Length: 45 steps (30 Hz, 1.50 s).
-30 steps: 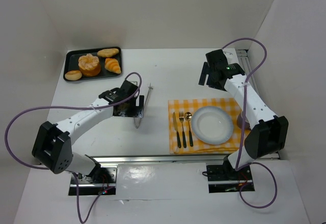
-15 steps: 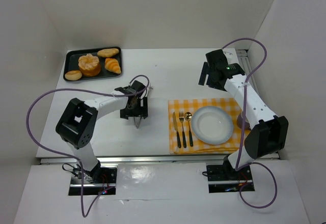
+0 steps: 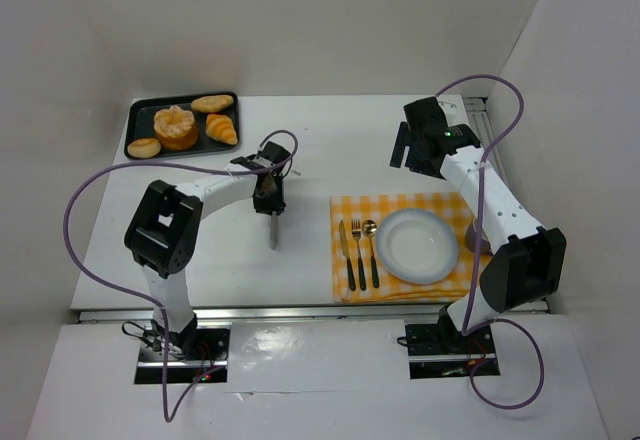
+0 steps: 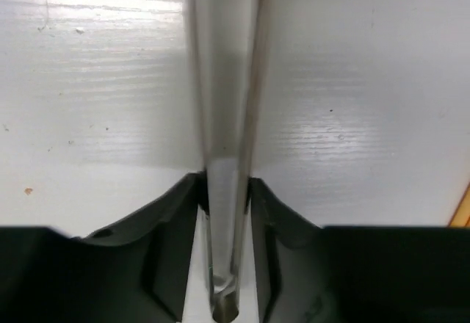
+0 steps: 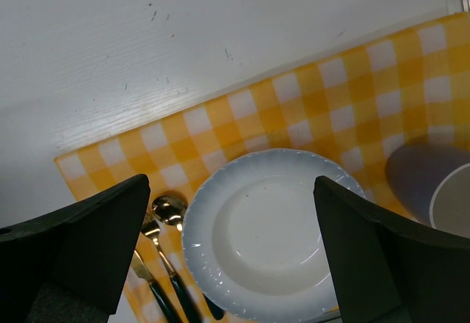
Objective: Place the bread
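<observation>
The bread lies on a black tray point(image 3: 133, 120) at the back left: a croissant point(image 3: 222, 129), a big round bun point(image 3: 176, 127) and two small rolls point(image 3: 212, 103). My left gripper point(image 3: 270, 200) sits low on the table, shut on thin metal tongs point(image 3: 273, 232). In the left wrist view the tongs point(image 4: 228, 81) run straight out between the fingers point(image 4: 180, 213), which press on both sides. My right gripper point(image 3: 415, 150) hangs open over the back of the yellow checked cloth point(image 3: 350, 208), nothing between its fingers point(image 5: 81, 235). Below it is the white plate point(image 5: 279, 227).
A knife, fork point(image 3: 359, 250) and spoon lie on the cloth left of the plate point(image 3: 417, 245). A grey cup point(image 5: 452, 198) stands at the cloth's right edge. White walls close in the table on three sides.
My left gripper turned in line with the tongs, moved over them and went from wide open to shut on them. The right arm has not moved.
</observation>
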Available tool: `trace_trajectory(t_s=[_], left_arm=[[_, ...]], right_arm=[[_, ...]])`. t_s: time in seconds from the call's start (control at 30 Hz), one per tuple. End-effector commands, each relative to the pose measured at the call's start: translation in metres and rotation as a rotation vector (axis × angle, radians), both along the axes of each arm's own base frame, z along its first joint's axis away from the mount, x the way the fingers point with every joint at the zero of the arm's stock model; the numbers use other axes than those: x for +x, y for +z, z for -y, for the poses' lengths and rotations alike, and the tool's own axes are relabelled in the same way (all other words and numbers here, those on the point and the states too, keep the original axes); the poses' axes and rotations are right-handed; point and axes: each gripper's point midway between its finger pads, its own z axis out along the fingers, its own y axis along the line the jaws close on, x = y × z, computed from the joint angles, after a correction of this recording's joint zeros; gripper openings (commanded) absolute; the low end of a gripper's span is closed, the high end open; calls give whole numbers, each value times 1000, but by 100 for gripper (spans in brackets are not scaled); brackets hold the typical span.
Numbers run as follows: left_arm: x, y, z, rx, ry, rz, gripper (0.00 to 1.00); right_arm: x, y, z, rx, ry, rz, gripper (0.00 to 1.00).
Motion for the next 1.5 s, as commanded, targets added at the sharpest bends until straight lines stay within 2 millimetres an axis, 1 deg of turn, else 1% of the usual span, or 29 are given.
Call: trace_trajectory(t_s=[0.0,0.03,0.07,0.1,0.13,0.23,0.3,0.4,0.43,0.47,0.57,0.6,0.63,0.67,0.7,0.73,0.77,0.83,0.87,0.97,1.0,1.03,1.07,1.17,1.27,1.3,1.4,1.43,1.47], left_arm=[[19,23,1,11,-50,58,31],[23,28,-3,18,-53,58,27],[25,39,-3,21,-69,72,17],[23,48,-13,49,-84,62,15],[31,68,-10,46,-106,100,15],[37,109,-20,59,-162,134,14],[46,143,-38,73,-129,189,14],[45,161,-63,100,-84,185,15],[48,173,-81,117,-37,204,17],[51,182,-90,121,-14,226,19],[53,188,-121,129,61,224,25],[52,191,-129,131,79,220,33],[54,189,-141,137,110,208,36],[58,197,-149,145,133,229,42],[58,194,-156,154,138,211,51],[61,193,-169,166,171,208,52],[63,200,-172,154,180,221,52],[69,197,-181,158,200,208,52],[73,206,-185,157,211,222,52],[84,205,-190,188,227,215,54],[90,214,-190,184,229,238,54],[93,214,-193,198,238,242,55],[97,209,-196,220,248,234,55],[108,220,-201,236,283,288,55],[120,221,-202,234,300,320,55],[122,231,-207,254,319,346,55],[131,226,-216,308,321,347,55],[136,232,-217,314,331,368,55],[142,224,-217,322,321,353,55]], right_arm=[[4,3,3,-2,-16,26,100],[6,7,2,1,-16,36,100],[8,10,2,4,-16,45,100],[8,10,2,4,-16,45,100],[8,10,2,-3,-8,43,100],[10,11,2,-2,-8,44,100],[12,14,1,0,-8,53,100],[14,12,0,0,-8,53,100],[14,12,0,0,-8,53,100],[14,12,0,0,-8,53,100],[14,12,0,0,-8,53,100],[16,13,0,3,-8,62,100],[18,17,0,0,-1,69,100],[18,17,0,0,-1,69,100],[18,18,4,-17,-14,74,100],[18,19,5,-23,-20,85,100],[19,25,7,-25,-28,111,100],[19,25,7,-25,-29,111,100],[18,28,8,-23,-29,120,100],[22,39,7,-21,-23,144,100],[23,43,4,-5,-15,162,100],[25,45,2,-3,0,170,100],[24,41,1,-5,13,158,100],[25,42,-2,9,32,170,100],[24,37,-2,4,33,151,100],[23,36,-1,2,33,142,100],[25,28,-2,-9,40,121,100],[25,28,-2,-10,40,121,100],[27,33,-2,-6,40,132,100]])
